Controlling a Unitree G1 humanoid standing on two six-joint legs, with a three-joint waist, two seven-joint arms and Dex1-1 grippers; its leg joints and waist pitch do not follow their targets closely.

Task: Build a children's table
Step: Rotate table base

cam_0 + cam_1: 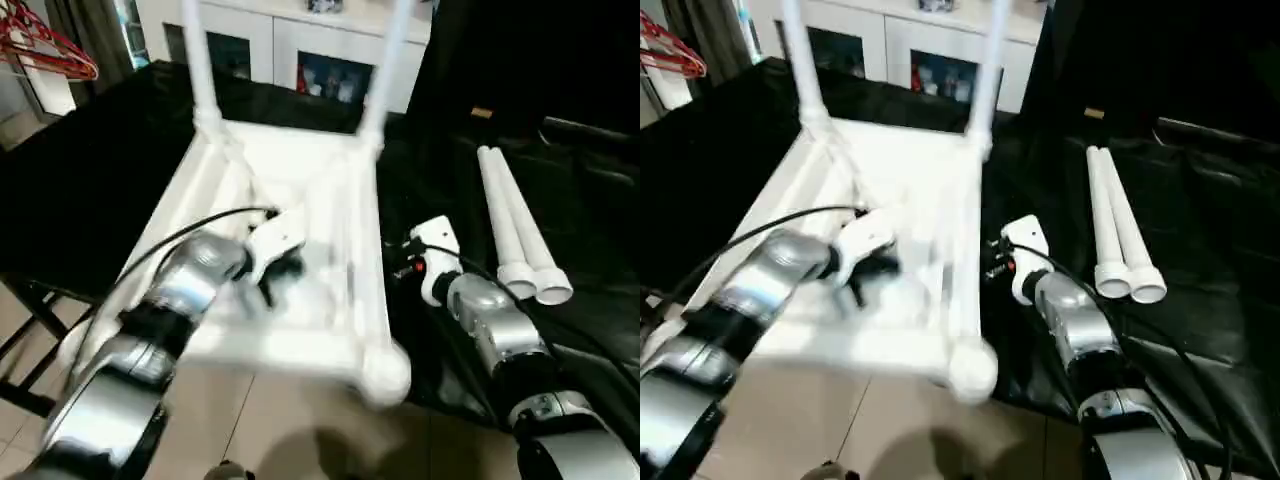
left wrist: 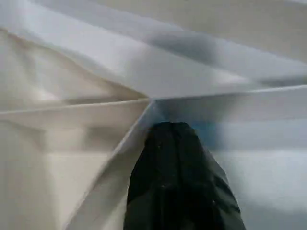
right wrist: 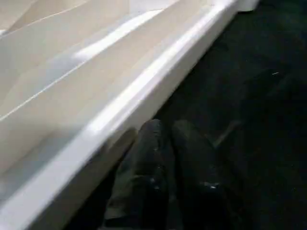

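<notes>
1. Black cloth covers the tabletop (image 1: 90, 180); the children's table top (image 1: 300, 170) lies on it upside down, its near end overhanging the edge.
2. Two legs (image 1: 200, 60) stand in the far sockets. Two spare legs (image 1: 515, 225) lie close together to my right, so I judge it half built.
3. My left gripper (image 2: 180, 158) is closed, empty, over the ribs.
4. My right gripper (image 3: 177, 148) sits nearly closed beside the rim, seemingly holding nothing.
5. The standing legs' upper ends are cut off.

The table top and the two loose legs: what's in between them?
Between the top and loose legs, the eye views show black cloth and the right gripper.
</notes>
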